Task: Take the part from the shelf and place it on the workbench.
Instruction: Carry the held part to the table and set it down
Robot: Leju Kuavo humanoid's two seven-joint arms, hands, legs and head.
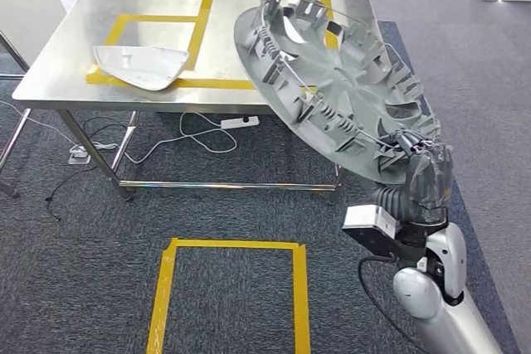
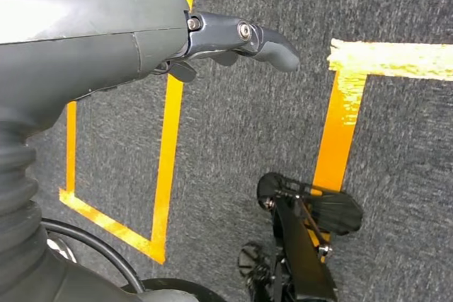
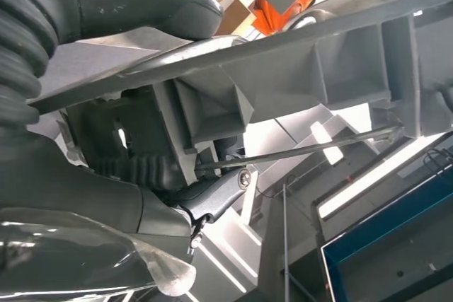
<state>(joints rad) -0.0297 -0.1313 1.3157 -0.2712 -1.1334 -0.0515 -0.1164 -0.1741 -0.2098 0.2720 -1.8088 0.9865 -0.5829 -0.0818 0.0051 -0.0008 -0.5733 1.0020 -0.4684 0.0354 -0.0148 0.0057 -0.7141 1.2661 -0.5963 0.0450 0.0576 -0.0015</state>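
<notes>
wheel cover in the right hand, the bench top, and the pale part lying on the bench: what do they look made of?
Wheel cover: likely moulded grey plastic, matte, judging by the thin ribs and clips on its back; the right hand grips its rim.
Workbench top: looks like brushed sheet metal, with soft reflections.
Pale part: probably plastic, smooth and slightly glossy; not certain.

The right hand [image 1: 426, 178] grips the grey wheel cover [image 1: 332, 80] (tilted) over the workbench [image 1: 75, 47] edge.

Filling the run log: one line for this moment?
right hand: grips wheel cover rim | cover: tilted above workbench edge | left hand: holds nothing
</notes>
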